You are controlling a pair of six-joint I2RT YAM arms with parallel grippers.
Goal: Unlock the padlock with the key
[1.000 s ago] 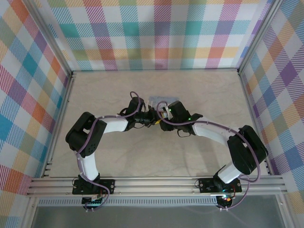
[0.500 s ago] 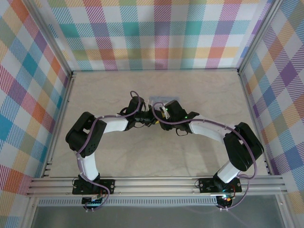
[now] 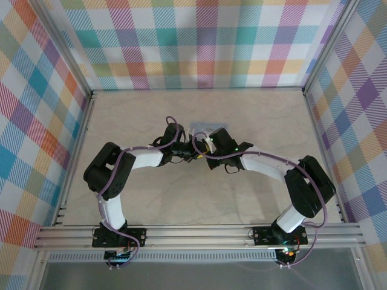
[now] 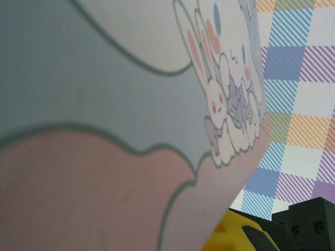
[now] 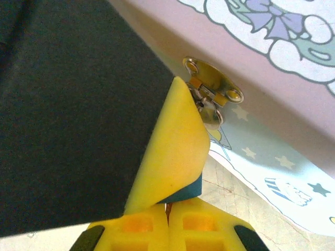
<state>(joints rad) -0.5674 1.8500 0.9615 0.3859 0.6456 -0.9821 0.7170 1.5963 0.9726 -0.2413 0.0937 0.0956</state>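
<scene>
My right gripper was pressed together; the tiny teal-blue padlock sat right against its yellow tips, just below the silvery hasp of the pale-blue cartoon-printed tin.

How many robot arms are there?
2. The left arm comes from the left, the right arm from the right; they meet at the cartoon tin in the middle.

Overhead; both wrist close-ups on tin
</scene>
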